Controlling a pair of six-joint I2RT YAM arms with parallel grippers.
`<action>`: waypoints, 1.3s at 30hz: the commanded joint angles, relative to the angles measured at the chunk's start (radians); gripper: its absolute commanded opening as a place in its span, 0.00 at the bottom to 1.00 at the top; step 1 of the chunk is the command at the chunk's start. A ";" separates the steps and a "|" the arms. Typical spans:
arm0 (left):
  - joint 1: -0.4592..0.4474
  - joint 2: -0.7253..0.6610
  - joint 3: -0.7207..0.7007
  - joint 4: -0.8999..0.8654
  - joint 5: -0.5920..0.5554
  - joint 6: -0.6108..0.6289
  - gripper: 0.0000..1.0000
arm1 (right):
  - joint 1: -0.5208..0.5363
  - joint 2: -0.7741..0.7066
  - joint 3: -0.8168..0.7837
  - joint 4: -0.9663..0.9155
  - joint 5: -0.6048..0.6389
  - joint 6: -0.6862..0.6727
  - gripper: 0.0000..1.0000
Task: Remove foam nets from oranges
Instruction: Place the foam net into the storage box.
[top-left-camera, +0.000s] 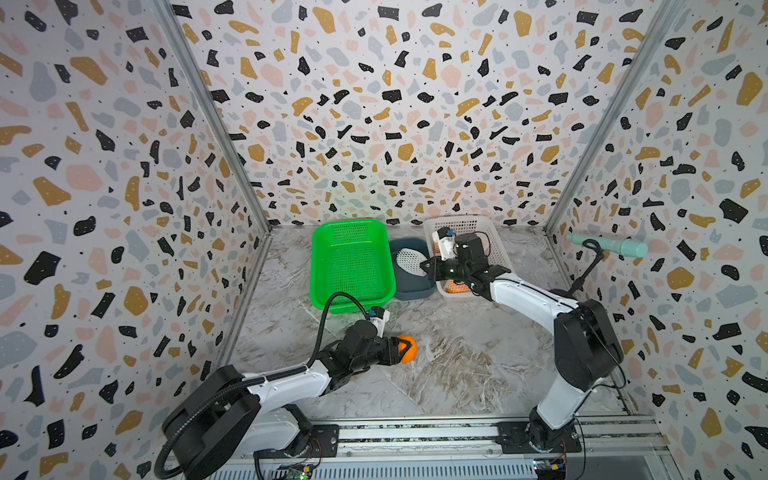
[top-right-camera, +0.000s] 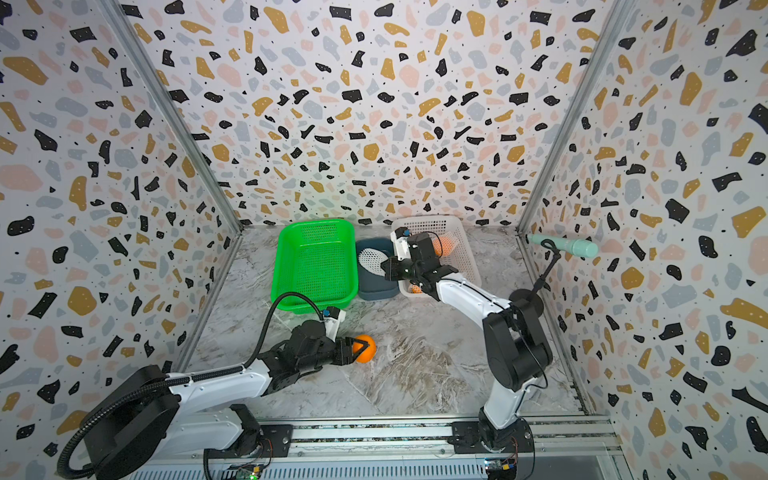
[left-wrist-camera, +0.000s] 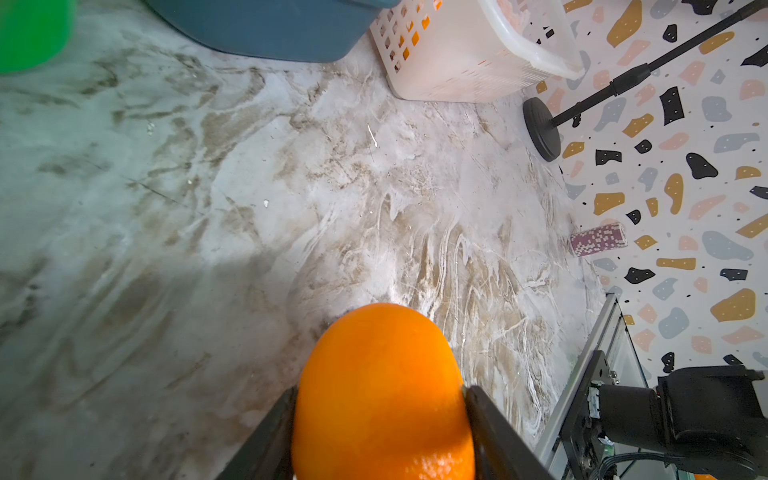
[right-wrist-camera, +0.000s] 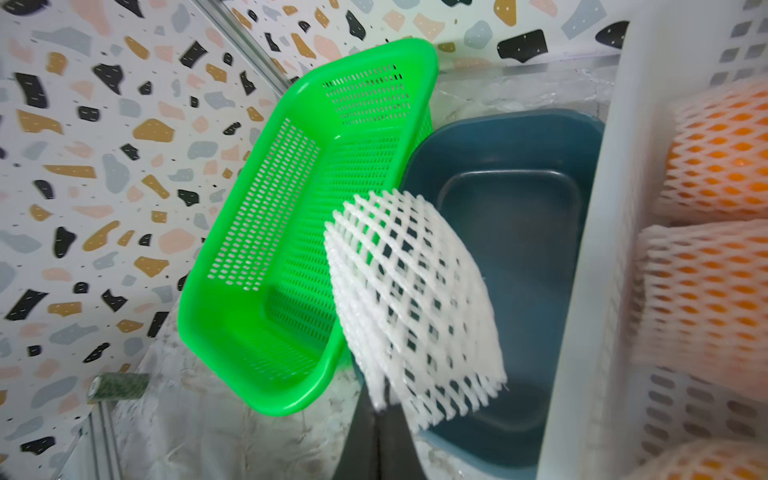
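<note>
— Left gripper (top-left-camera: 402, 350) clamped on bare orange (top-left-camera: 410, 354), front of marble table (top-left-camera: 457, 365); on it or just above, cannot tell. Left wrist view: fingers (left-wrist-camera: 494, 432) pressing both flanks.
— Right gripper (right-wrist-camera: 376, 432)?
— Jaws together, pinching foam net (right-wrist-camera: 415, 299) over blue bin (right-wrist-camera: 519, 199), between green basket (right-wrist-camera: 291, 208) and white basket (right-wrist-camera: 602, 249).
— Other fruit?
— Netted oranges (right-wrist-camera: 715, 158) in white basket, plain only in right wrist view, cut off at its edge. In both top views arm hides most; count unclear.
</note>
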 joint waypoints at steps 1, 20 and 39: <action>0.006 -0.026 0.021 0.022 0.013 0.015 0.58 | 0.009 0.075 0.088 -0.018 0.061 -0.017 0.00; 0.006 -0.048 0.024 0.010 0.011 0.022 0.58 | 0.024 0.279 0.253 -0.079 0.100 -0.053 0.05; 0.006 -0.028 0.012 0.041 0.012 0.021 0.57 | 0.027 0.240 0.234 -0.090 0.124 -0.083 0.31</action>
